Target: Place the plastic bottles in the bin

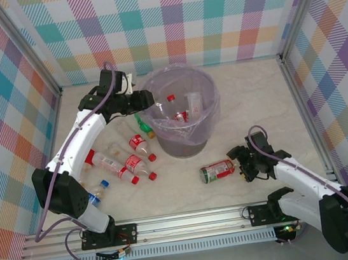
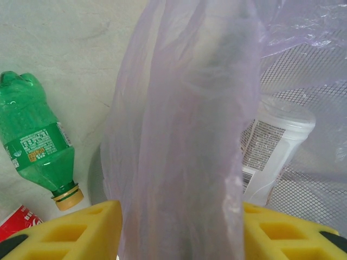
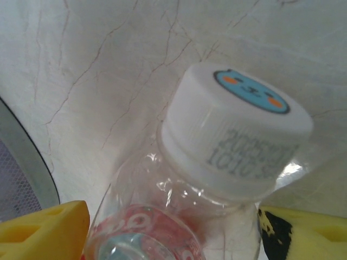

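With the right gripper (image 1: 241, 164) straddling a bottle (image 1: 218, 171) for pickup, left gripper (image 1: 147, 99) is open, astride the bin (image 1: 186, 147) liner.

The bin (image 1: 184, 117) sits mid-table with bottles inside (image 1: 177, 108); several more bottles (image 1: 126, 158) lie scattered just left of it, one bottle (image 1: 218, 171) lies near-right of it, beside the right gripper (image 1: 241, 166)

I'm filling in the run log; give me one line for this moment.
left gripper: at bin rim, bag between fingers | right gripper: around white-capped bottle on table | loose bottles left of bin
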